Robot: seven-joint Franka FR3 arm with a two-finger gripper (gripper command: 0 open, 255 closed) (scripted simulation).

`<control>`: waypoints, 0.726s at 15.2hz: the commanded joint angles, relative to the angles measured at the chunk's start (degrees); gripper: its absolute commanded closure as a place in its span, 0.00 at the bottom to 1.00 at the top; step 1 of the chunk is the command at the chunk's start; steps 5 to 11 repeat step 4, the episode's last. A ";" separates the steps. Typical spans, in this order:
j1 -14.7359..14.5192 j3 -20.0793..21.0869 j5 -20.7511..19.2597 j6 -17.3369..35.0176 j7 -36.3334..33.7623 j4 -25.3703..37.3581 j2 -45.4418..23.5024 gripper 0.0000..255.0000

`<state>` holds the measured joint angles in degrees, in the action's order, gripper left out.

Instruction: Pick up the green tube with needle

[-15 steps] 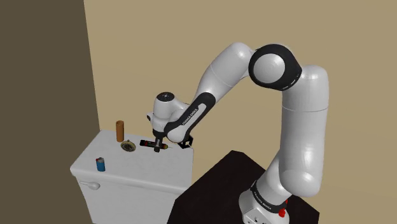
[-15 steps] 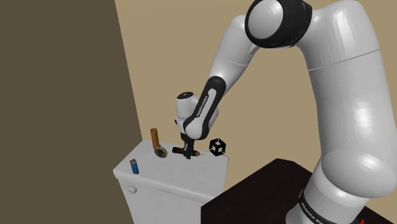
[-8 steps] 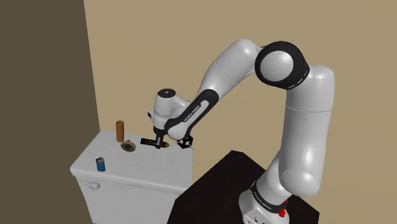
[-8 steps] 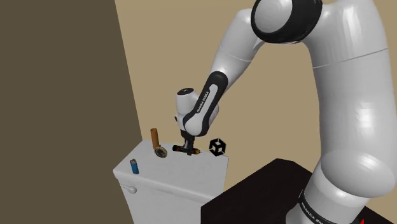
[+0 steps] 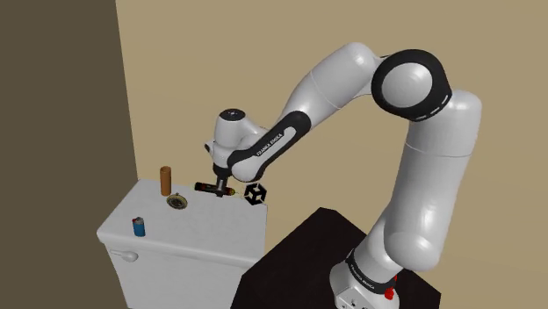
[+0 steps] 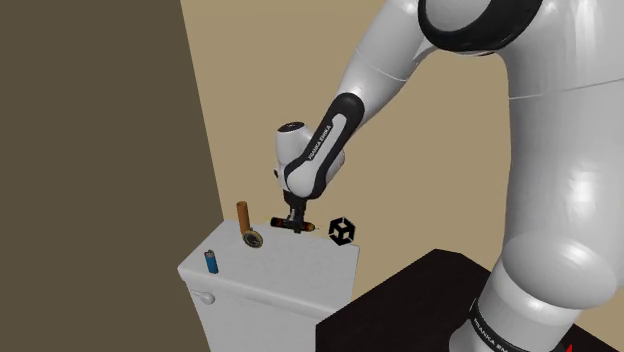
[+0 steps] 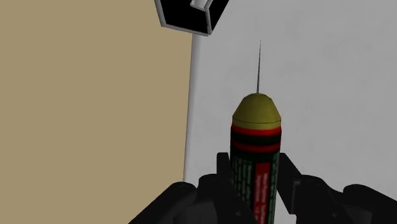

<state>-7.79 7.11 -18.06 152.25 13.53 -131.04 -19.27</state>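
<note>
The end effector (image 7: 254, 170) clasps the green tube (image 7: 255, 137) just above the toilet tank (image 5: 189, 230); it should lift straight with a firm grip, its needle (image 7: 259, 67) kept off the wall.

A home bathroom, by the look: white toilet cistern (image 5: 198, 230) with flush lever (image 5: 128, 256) on its front, set against a plain beige wall (image 5: 219, 61).

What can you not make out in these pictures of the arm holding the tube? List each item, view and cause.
Wrist view: the print on the tube, too small to read.
Shoulder view: round item on the tank lid, too small to identify.
Shoulder view: the tank, cut by the bottom edge.
</note>
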 commanded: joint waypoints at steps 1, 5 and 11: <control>0.30 0.46 0.76 -1.22 0.67 -0.21 1.45 1.00; 0.46 0.70 1.21 -1.95 1.06 -0.26 2.25 1.00; 0.46 0.70 1.21 -1.95 1.06 -0.26 2.25 1.00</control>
